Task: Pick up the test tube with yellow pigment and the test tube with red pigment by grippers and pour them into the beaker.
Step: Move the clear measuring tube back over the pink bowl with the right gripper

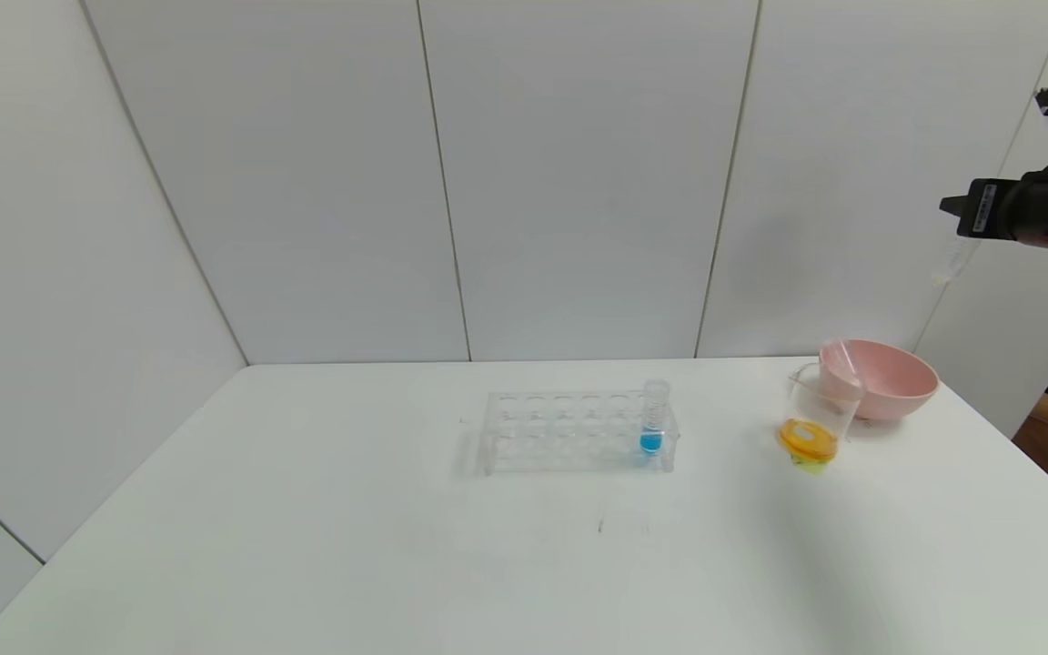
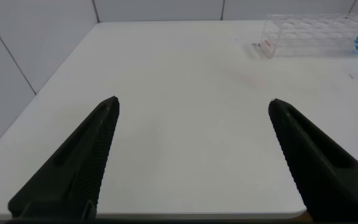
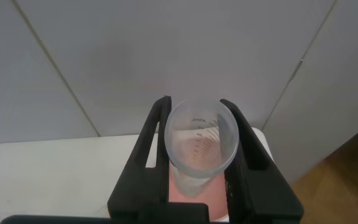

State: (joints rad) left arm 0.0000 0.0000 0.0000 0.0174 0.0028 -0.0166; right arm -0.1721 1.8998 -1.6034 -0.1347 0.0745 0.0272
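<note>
Clamping clear tube (image 3: 197, 149), right end effector (image 3: 196, 124)

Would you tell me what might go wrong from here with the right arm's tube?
The right gripper holds the clear graduated test tube high above the pink bowl; released there, it may bounce out or crack. The clear beaker of orange liquid stands close beside that bowl, so a descending arm might knock it. The left gripper is parked, open.

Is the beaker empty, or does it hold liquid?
Partly filled: the beaker holds a shallow orange-yellow layer at its bottom, and its walls are clear above that.
</note>
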